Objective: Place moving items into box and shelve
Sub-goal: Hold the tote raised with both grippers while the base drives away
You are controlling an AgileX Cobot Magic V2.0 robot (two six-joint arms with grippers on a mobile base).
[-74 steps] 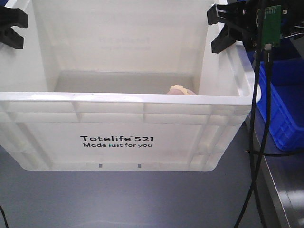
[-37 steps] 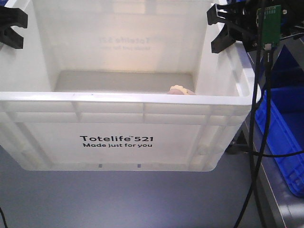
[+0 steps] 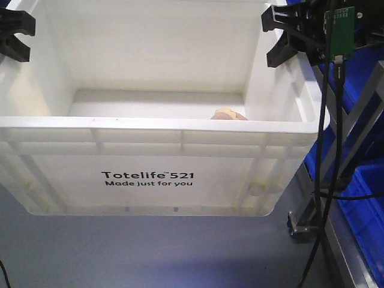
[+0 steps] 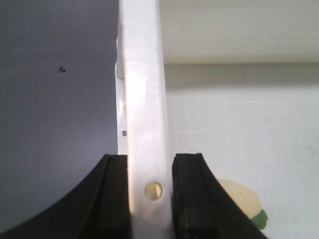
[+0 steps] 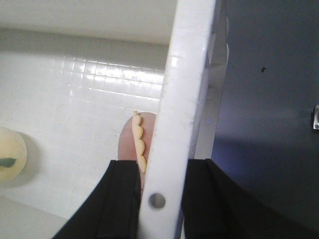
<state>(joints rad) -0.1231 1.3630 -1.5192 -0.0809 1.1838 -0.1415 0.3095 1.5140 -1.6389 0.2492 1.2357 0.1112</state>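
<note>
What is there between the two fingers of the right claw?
The rim of the white box fills the gap of the right claw; both black fingers press against it. The right wrist view shows this.

- The front view sits just before the white box [image 3: 180, 124], very near, looking forward and down over its printed wall into the inside. The left hand [image 3: 18, 37] and right hand [image 3: 273, 37] appear at its top corners.
- The left wrist view looks along the left hand, close against the rim it grips, with floor [image 4: 55, 99] on its left and the box's inside on its right.
- The right wrist view mirrors this at the opposite rim.
- Both wrist views share the box's bottom and a round pale-yellow item [image 4: 239, 196]. The right wrist and front views share a pink item [image 5: 130, 149].
</note>
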